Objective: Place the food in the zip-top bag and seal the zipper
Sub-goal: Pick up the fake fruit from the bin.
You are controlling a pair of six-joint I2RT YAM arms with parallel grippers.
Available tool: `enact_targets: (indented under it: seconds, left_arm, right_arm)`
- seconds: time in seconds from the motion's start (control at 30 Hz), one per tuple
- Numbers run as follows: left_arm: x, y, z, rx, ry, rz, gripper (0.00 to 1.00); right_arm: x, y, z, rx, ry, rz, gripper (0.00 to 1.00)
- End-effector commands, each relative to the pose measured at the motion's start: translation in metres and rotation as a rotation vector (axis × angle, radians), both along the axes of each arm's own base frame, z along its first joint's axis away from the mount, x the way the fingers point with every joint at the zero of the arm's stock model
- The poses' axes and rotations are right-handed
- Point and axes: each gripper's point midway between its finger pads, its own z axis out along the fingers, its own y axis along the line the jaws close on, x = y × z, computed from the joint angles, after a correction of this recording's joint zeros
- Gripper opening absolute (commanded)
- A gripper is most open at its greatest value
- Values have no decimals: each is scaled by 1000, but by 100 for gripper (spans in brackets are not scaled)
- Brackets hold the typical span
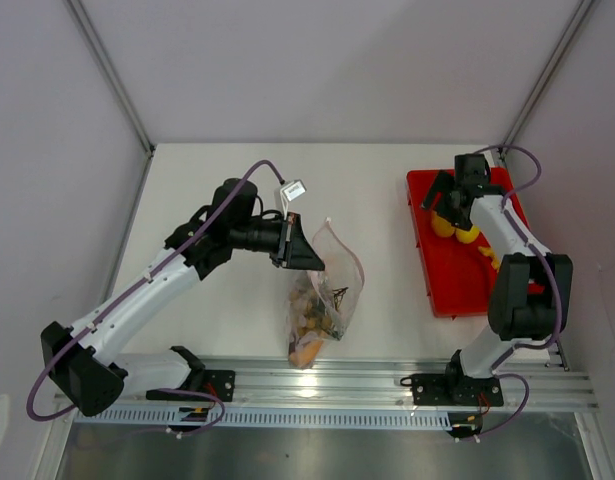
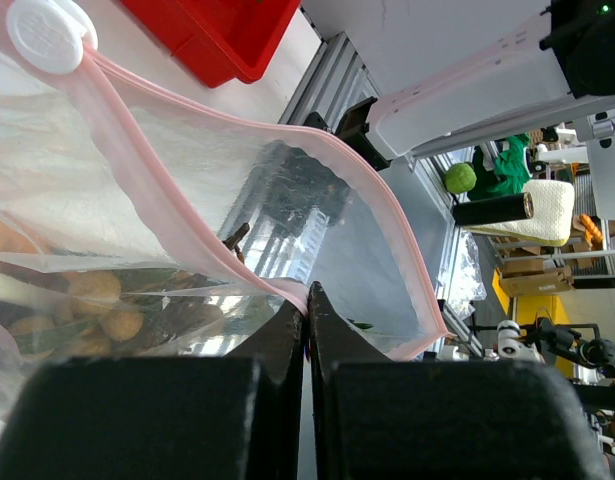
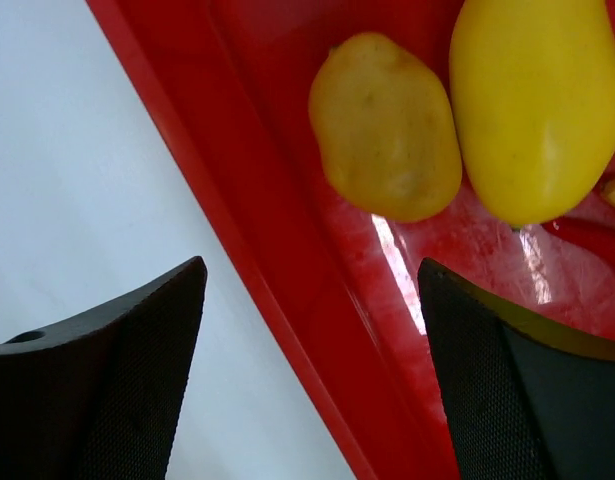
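The clear zip-top bag [image 1: 325, 290] lies mid-table with several toy foods inside [image 1: 312, 315]. My left gripper [image 1: 305, 252] is shut on the bag's pink zipper strip [image 2: 217, 243] and holds the mouth up and open; the white slider [image 2: 45, 35] sits at the strip's far end. Grapes and other food show through the plastic [image 2: 97, 305]. My right gripper [image 1: 439, 200] is open over the left rim of the red tray [image 1: 449, 285]. Two yellow toy foods [image 3: 387, 125] [image 3: 532, 100] lie in the tray just beyond its fingers [image 3: 127, 370].
The red tray [image 3: 287, 260] stands at the right, holding yellow pieces [image 1: 455, 228] and orange bits [image 1: 489, 257]. An aluminium rail [image 1: 327, 385] runs along the near edge. White walls enclose the table at back and sides.
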Motion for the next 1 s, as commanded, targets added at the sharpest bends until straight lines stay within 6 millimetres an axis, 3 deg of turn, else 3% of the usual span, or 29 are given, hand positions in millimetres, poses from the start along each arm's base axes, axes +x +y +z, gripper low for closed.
enact_targets:
  seconds: [0.0, 0.37, 0.73, 0.87, 0.9, 0.93, 0.97]
  left_arm:
    - [-1, -1, 7, -35, -41, -32, 1]
    - [4, -6, 5, -43, -36, -54, 1]
    - [6, -5, 5, -43, -37, -54, 1]
    - [5, -3, 6, -41, -40, -51, 1]
    - [5, -3, 7, -42, -43, -49, 1]
    - [5, -2, 7, -40, -42, -48, 0]
    - [5, -2, 6, -37, -40, -47, 1]
  right_arm:
    - [36, -10, 18, -46, -92, -1, 88]
    - [55, -32, -37, -178, 33, -8, 89]
    - [63, -39, -71, -225, 97, -2, 85]
    - [61, -38, -70, -213, 94, -21, 67]
    - [59, -38, -68, -210, 90, -23, 60]
    - [59, -37, -64, -207, 82, -23, 46]
    - [58, -36, -51, -196, 57, -26, 38]
